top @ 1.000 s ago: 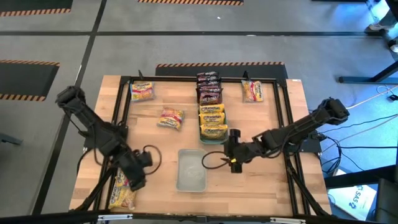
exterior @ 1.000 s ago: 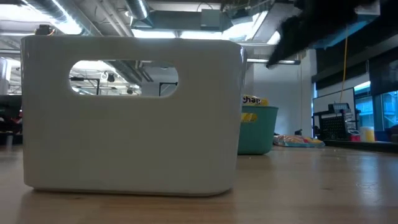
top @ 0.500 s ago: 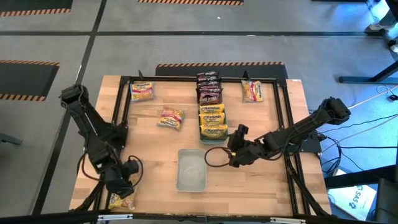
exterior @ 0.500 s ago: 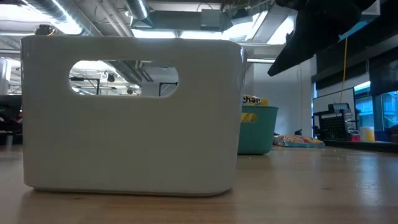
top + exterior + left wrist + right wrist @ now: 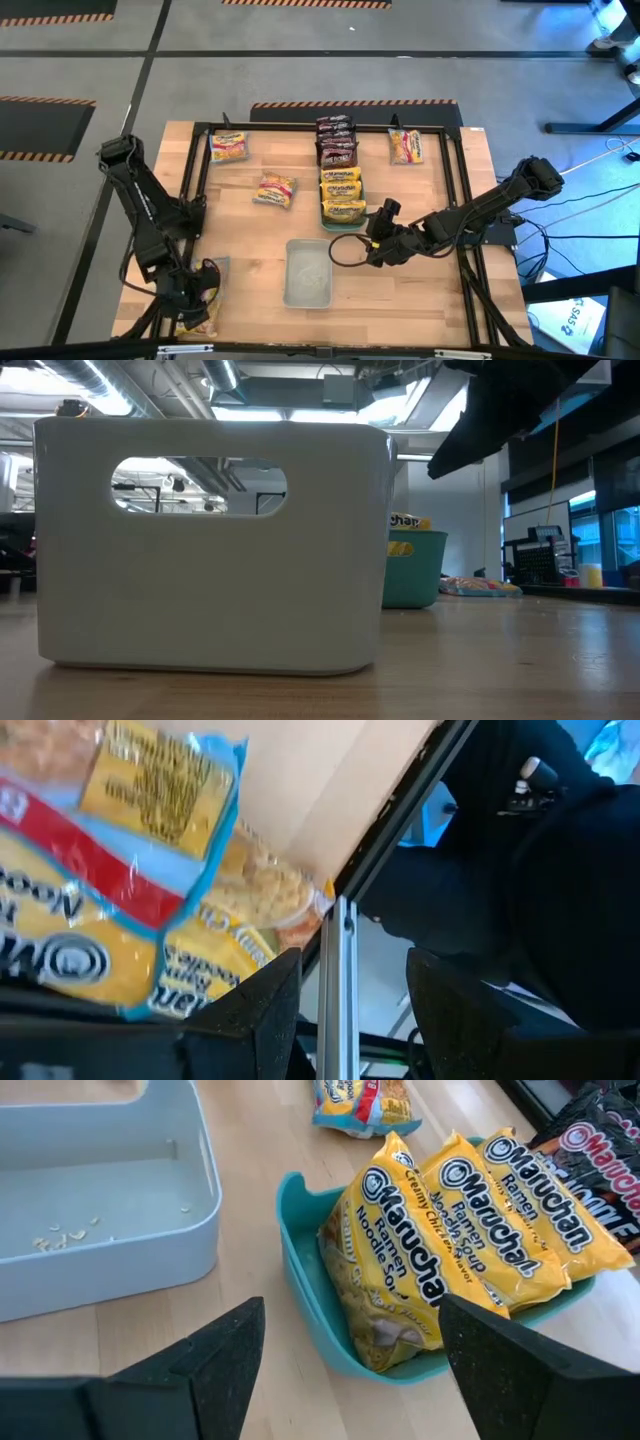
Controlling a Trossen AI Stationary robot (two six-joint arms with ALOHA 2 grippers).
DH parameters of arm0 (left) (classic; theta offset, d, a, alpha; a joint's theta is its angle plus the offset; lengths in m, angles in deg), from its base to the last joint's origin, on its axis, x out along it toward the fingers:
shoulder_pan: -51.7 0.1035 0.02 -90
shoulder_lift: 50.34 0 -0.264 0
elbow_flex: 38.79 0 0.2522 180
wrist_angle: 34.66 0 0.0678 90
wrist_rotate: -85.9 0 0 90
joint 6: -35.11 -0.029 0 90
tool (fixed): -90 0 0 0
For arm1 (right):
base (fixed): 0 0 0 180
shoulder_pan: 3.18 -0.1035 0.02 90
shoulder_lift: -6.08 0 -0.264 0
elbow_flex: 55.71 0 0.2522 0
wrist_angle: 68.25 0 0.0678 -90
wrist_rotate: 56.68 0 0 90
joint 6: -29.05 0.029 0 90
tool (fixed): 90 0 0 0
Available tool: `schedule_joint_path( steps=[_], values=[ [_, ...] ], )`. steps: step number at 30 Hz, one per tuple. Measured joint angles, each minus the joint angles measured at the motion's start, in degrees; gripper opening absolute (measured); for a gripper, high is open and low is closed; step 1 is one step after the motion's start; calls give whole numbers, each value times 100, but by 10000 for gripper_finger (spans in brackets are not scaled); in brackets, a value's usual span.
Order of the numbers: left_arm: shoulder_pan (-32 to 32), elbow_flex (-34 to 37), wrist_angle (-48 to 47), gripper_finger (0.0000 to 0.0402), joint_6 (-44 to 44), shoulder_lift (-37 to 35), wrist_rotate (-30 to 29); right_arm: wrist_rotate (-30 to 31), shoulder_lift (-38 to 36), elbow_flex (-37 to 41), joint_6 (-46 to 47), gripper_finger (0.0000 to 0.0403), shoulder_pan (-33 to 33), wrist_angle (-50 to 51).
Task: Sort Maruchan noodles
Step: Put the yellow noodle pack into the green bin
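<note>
Wooden tabletop [image 5: 400,295] carried three yellow Maruchan packets [image 5: 470,1220] upright in a teal tray [image 5: 310,1295], just ahead of the right gripper [image 5: 345,1370], whose fingers stood wide apart and empty; their long axes ran across the tray. Four dark red packets [image 5: 336,140] stood behind them, and three pale ones [image 5: 274,189] lay loose and flat. One whitish-grey tray [image 5: 307,273] sat beside that gripper. Compared with a second earlier, the left gripper [image 5: 192,298] had drawn back to the near edge, its fingers apart over more pale packets [image 5: 120,890].
</note>
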Motion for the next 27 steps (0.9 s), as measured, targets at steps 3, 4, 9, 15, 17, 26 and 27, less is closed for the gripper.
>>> schedule_joint_path(
  steps=[3, 4, 9, 15, 17, 26, 27],
  values=[
    [-126, 0, 11, 176, 252, 0, -7, 138, 0, 0, -13, 282, 2, -9],
    [-159, 0, 56, 176, 307, 3, -27, 176, 0, 0, -9, 282, 2, -18],
    [-243, -2, 716, 176, 157, 255, -354, 180, 0, 0, -1, 282, 2, -21],
    [-165, 1, 459, 176, -50, 775, -105, -48, 2, 0, 107, 282, 2, -14],
    [-129, 2, 101, 176, -77, 884, -326, -48, 2, 0, 109, 282, 2, -17],
    [255, 2, -1855, 176, -448, 1137, -979, -9, 2, 0, 56, 282, 2, -371],
    [337, 2, -2128, 176, -513, 1137, -1183, -9, 2, 0, 16, 282, 2, -442]
  ],
)
